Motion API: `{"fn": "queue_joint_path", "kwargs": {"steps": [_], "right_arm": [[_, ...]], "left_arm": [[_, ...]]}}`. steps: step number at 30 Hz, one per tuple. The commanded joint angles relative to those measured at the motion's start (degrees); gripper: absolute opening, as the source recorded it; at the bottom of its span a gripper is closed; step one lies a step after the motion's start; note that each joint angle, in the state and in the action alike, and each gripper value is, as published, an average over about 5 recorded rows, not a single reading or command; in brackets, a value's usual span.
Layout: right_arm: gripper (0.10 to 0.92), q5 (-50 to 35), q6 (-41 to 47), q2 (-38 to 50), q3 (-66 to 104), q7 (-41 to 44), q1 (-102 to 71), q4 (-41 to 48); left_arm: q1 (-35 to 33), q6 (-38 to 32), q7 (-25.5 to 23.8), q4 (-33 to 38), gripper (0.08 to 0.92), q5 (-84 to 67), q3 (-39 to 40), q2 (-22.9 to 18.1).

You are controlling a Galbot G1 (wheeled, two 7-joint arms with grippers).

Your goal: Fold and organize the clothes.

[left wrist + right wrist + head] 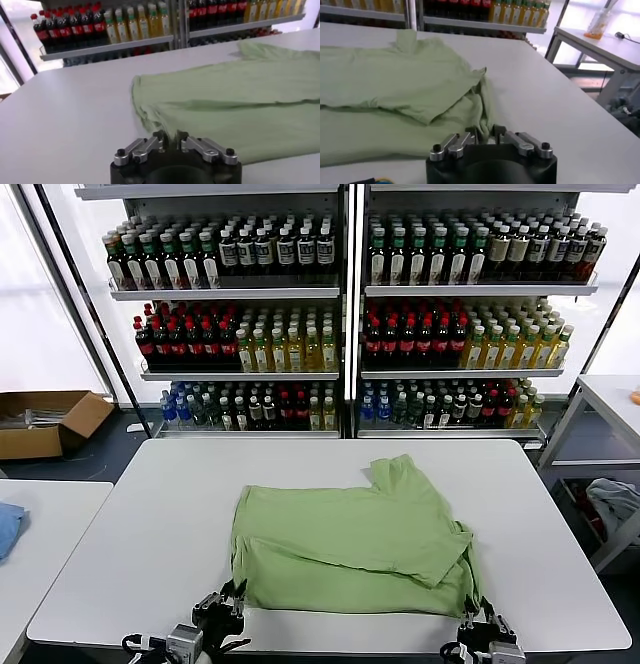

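**Shirt half-folded, both hands at the near hem**

On the far left, a blue cloth lies on a side table, well apart from the work and no part of it. The left hand sits at the near edge of the counter, just at the shirt's near-left corner. In the left wrist view its fingertips stand close together with a narrow gap over the hem; whether they are open or pinching cloth I cannot tell.

The shirt lies in the middle of the counter, light green, with one layer folded across the body and a sleeve sticking out toward the shelves of bottles. The fold is slanted, so the upper layer's edge does not line up with the one beneath.

The right hand sits at the near-right corner of the shirt. In the right wrist view its fingertips are about half open beside the bunched edge, and they grip nothing.

By my reading, one fold is laid and the next is about to start. The next move likely calls for both hands to take the near hem together and carry it evenly toward the far side, keeping the layers from sliding.
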State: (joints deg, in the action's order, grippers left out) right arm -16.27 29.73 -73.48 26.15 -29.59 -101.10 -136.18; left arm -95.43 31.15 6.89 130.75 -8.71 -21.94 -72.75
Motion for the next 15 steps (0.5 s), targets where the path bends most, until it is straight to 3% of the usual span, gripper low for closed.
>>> {"fn": "queue_joint_path", "kwargs": {"steps": [1, 7, 11, 15], "right_arm": [[0.541, -0.55, -0.05, -0.10, 1.61, 0.18, -1.94, -7.95], [0.714, -4.48, -0.27, 0.29, 8.48, 4.95, 7.60, -5.53], [0.804, -8.34, -1.86, 5.10, 11.86, 10.59, 17.89, 4.89], [0.821, -11.54, -1.95, 11.89, 11.03, 16.79, 28.06, 15.03]], "left_arm": [[-1.78, -0.28, -0.76, 8.53, 0.385, -2.19, 0.07, -1.14], [5.22, -3.24, -0.87, 7.51, 0.559, -5.14, -1.58, -1.78], [15.15, -3.88, -2.49, 0.37, 0.671, -5.99, -1.60, 0.15], [26.18, -4.32, -4.55, -9.98, 0.781, -7.69, 0.19, 3.51]]}}
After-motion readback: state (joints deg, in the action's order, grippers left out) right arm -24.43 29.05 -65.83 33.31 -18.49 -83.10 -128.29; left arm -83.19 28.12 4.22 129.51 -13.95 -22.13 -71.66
